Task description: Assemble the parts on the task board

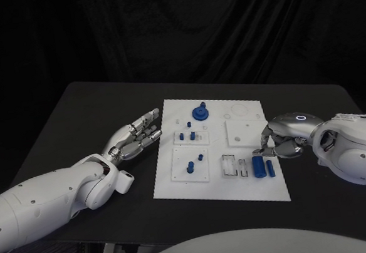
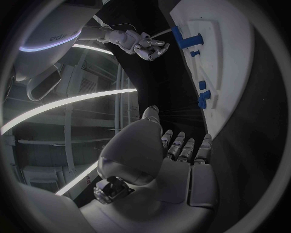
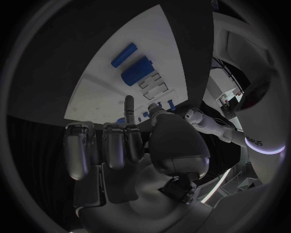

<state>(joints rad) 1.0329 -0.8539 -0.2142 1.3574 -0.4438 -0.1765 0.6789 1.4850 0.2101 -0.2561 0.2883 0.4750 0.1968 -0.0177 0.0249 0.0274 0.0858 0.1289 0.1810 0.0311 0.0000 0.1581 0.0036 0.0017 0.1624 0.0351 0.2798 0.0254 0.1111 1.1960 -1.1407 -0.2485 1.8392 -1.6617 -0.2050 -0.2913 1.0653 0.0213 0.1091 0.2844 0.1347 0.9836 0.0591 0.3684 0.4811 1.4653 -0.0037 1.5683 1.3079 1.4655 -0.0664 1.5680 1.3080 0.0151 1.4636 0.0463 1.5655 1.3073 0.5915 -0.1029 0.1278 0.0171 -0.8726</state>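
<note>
Task board: a white task board (image 1: 178,187) lies in the middle of the black surface (image 1: 72,116), between the two hands.
Progress: seems partly done — a blue round knob part (image 1: 200,112) stands at the far end of the board, and small blue pegs (image 1: 187,136) stand upright in the plates nearer the left side.
Left to do: two blue cylinders (image 1: 262,166) lie loose on their sides at the board's near right corner, beside an open rectangular slot (image 1: 232,165); they look not yet seated.
Left hand: the left hand (image 1: 137,136) hovers just beside the board's left edge, fingers extended and close together, holding nothing.
Right hand: the right hand (image 1: 276,142) hangs at the board's right edge, fingers curled downward — nothing visibly between them.
Relation: the loose cylinders lie just beside the right hand's fingertips; whether they touch cannot be told.
</note>
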